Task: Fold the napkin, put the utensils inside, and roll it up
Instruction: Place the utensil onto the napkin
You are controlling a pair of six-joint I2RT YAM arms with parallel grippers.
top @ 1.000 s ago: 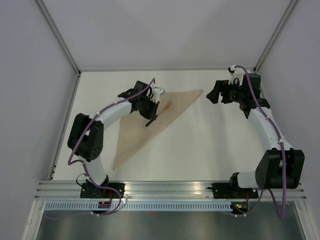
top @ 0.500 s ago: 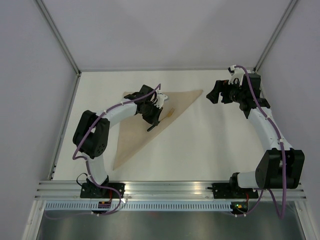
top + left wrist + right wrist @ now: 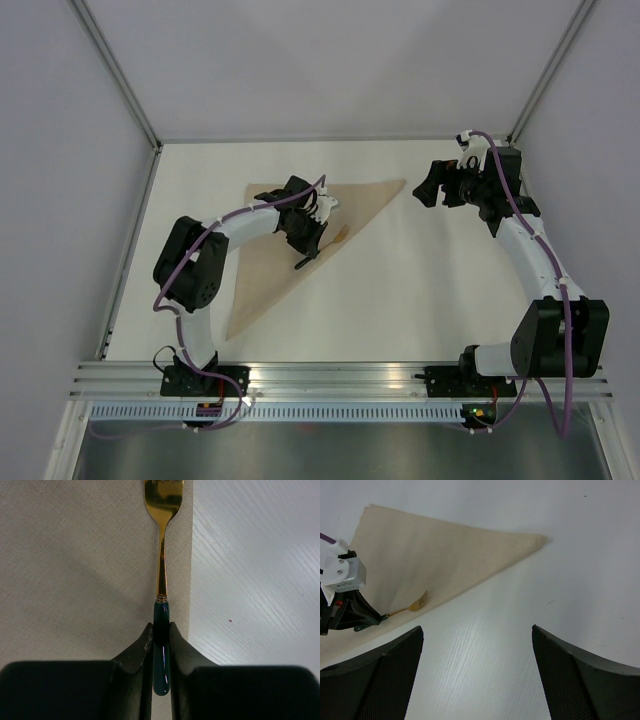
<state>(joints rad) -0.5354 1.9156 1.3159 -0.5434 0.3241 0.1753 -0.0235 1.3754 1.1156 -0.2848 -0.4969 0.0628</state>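
Here's the napkin [image 3: 262,275], folded into a triangle and lying flat on the left half of the table [image 3: 430,300]. Its long edge runs from the near-left tip up to the far-right tip. Right on that edge is the fork [image 3: 339,237], and the left gripper [image 3: 315,249] has it, pinched tight on the dark green handle. The gold tines lead toward the far right, so the fork's long axis runs parallel to the napkin's long edge. From overhead you get the layout but only a glint of gold. The left wrist camera is far crisper: the fingers [image 3: 142,645] clamp the handle just behind the gold neck, and the handle's end pokes back past them. The shaft runs just inside the cloth's edge, with the tines over the weave. Whether the fork touches the cloth, that view won't say. The right wrist camera adds the side angle, with the tines turned upward near the edge and the napkin's far-right tip in full view. The right gripper [image 3: 428,184] hangs spread wide over bare table, well apart from the fork.
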